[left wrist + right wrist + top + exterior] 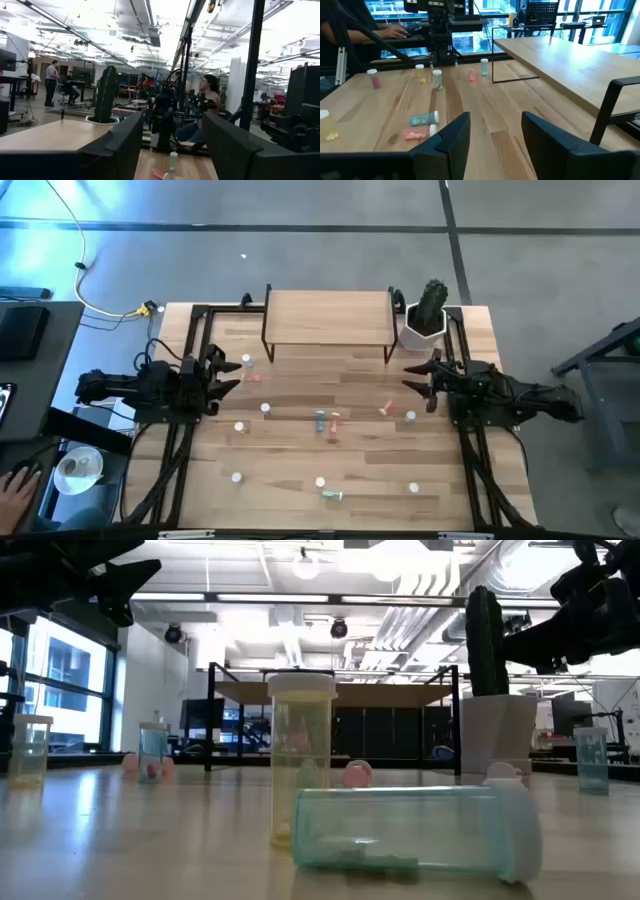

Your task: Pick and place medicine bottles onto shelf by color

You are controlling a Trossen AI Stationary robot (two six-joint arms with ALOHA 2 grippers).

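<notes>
Waiting at the worktop's two sides, both end effectors empty and nothing yet sorted.

The low light-wood shelf on thin black legs is bare on top, so by my judgement the whole job is still ahead: every tiny white-capped medicine bottle sits on the pale plank worktop, some upright, several tipped over, scattered in the stretch between the two end effectors and toward the near edge. The left end effector hangs above the left side with fingers spread and released, nothing between them; a bluish bottle stands just ahead of it. The right end effector mirrors it on the right side, fingers parted and empty, with the white cactus pot beside it and a pink bottle on its side nearby.
</notes>
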